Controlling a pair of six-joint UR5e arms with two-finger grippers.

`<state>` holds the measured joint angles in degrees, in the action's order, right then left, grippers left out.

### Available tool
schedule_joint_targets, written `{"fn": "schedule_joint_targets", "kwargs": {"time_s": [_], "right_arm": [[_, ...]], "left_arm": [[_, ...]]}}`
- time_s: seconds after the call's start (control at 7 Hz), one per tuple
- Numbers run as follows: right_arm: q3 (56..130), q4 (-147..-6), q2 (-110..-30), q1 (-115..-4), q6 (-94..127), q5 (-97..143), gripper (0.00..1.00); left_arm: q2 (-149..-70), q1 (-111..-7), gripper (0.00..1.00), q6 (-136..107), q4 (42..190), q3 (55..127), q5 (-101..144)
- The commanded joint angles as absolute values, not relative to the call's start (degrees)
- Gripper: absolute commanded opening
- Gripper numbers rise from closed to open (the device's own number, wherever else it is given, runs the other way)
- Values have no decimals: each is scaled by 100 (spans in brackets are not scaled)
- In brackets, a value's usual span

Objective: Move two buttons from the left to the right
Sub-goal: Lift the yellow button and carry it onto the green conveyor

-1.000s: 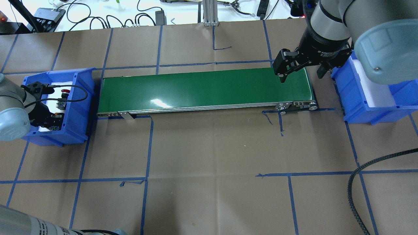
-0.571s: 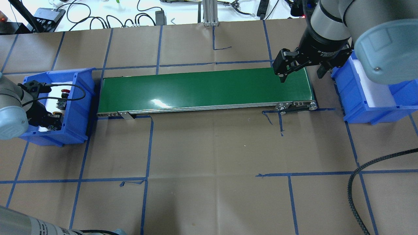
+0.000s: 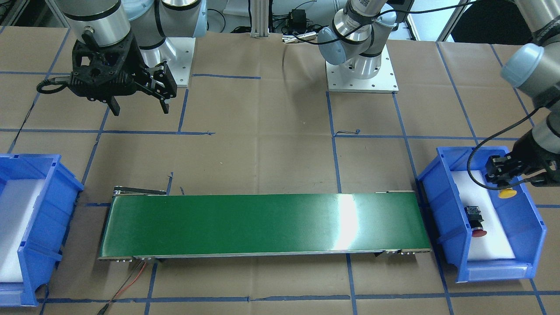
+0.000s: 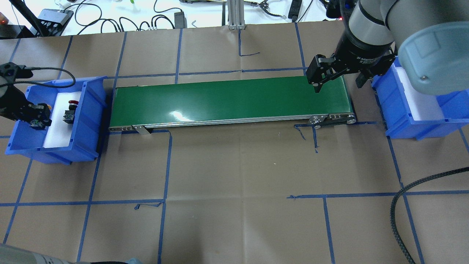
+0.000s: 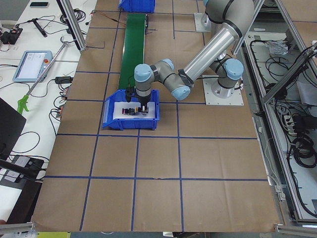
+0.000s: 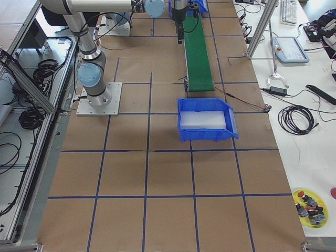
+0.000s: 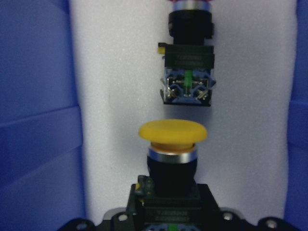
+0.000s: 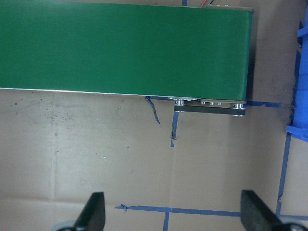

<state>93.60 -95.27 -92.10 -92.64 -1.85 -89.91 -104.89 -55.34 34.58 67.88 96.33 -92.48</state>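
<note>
My left gripper (image 3: 507,175) is shut on the black body of the yellow-capped button (image 7: 172,133) and holds it over the white foam of the left blue bin (image 3: 442,205). In the overhead view the left gripper (image 4: 34,117) sits by the bin's outer wall. The red-capped button (image 3: 476,221) lies on its side on the foam, just beyond the yellow one, as the left wrist view (image 7: 188,72) also shows. My right gripper (image 4: 338,85) is open and empty, hovering over the paper beside the right end of the green conveyor belt (image 4: 227,99).
A second blue bin (image 4: 403,110) with white foam stands past the belt's right end. The belt (image 3: 262,223) lies between the two bins. A black cable (image 4: 403,198) loops onto the paper at the front right.
My left gripper has risen from the near end of the left bin with the yellow button and moved toward the bin's outer wall. The right gripper has stayed still.
</note>
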Motion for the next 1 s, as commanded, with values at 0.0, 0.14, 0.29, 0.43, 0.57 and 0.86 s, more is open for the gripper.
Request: {"fn": "schedule_joint_targets", "kwargs": {"time_s": [0.0,0.14,0.29,0.43,0.57,0.86], "right_arm": [[9360,-9536,-9202,-9264,-185,-8983,100],[9360,-9536,-9202,-9264,-185,-8991,100],[9360,-9536,-9202,-9264,-185,-8991,100],[9360,-9536,-9202,-9264,-193,-8991,100],[9360,-9545,-9193,-9264,-193,-8991,100],[9360,-9536,-9193,-9264,-185,-8983,100]], "left_arm": [[-10590,-5825,7,3270,8030,8451,-9237],[-10626,-6123,7,2974,8094,8238,-9255],[-10635,-6422,7,2475,8086,8201,-9211],[-10635,-6799,7,2017,8077,8200,-9185],[-10652,-7255,7,1447,8060,8209,-9211],[-10871,-7977,7,671,8007,8244,-9255]]}}
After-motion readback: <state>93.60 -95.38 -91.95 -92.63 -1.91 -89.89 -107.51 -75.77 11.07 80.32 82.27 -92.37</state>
